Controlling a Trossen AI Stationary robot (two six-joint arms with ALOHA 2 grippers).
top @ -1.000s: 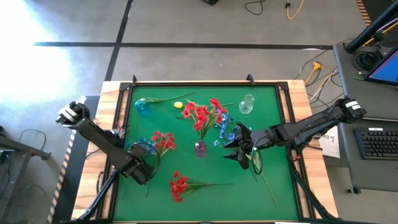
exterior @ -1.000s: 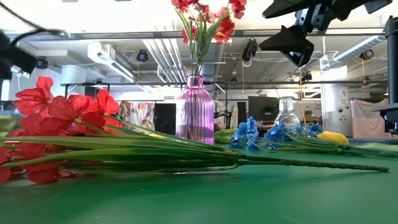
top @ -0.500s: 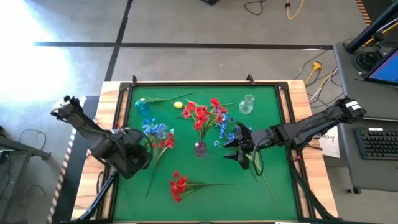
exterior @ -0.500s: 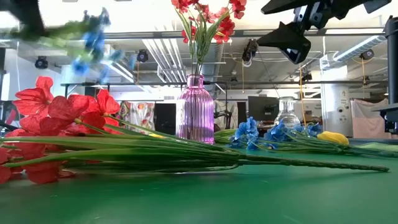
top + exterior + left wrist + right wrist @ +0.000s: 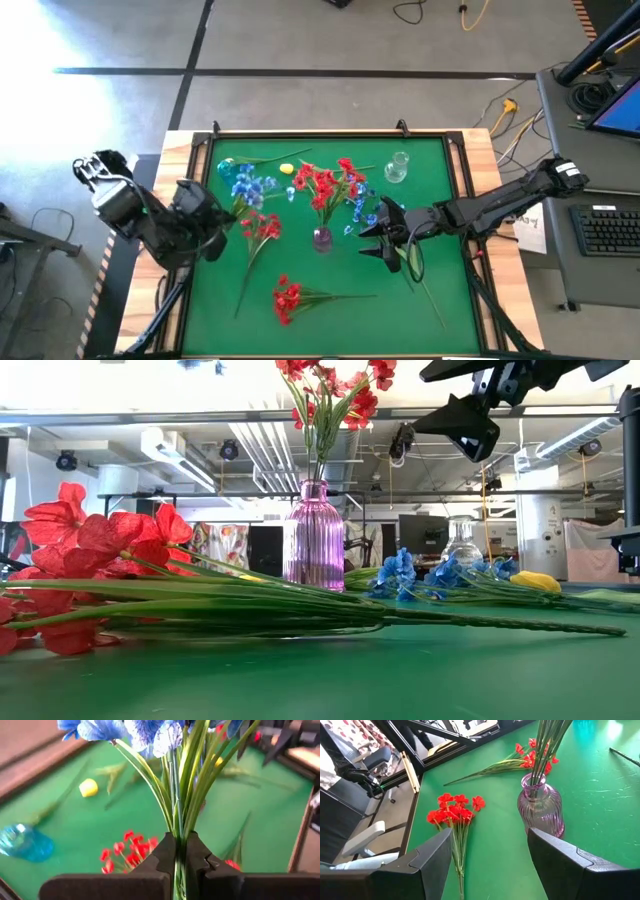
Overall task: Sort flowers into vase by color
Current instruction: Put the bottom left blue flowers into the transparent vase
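My left gripper was clamped on the stems of a blue sprig, held in the air over the mat's left side near the blue vase. It looked light and floppy, the blossoms likely to sway, so low on the bunched stems seemed the right hold. My right gripper hung with fingers apart and empty just beside the purple vase of red flowers. In the low view the held sprig was cut off overhead. I could not make out how firmly the thin stems sat between the fingers.
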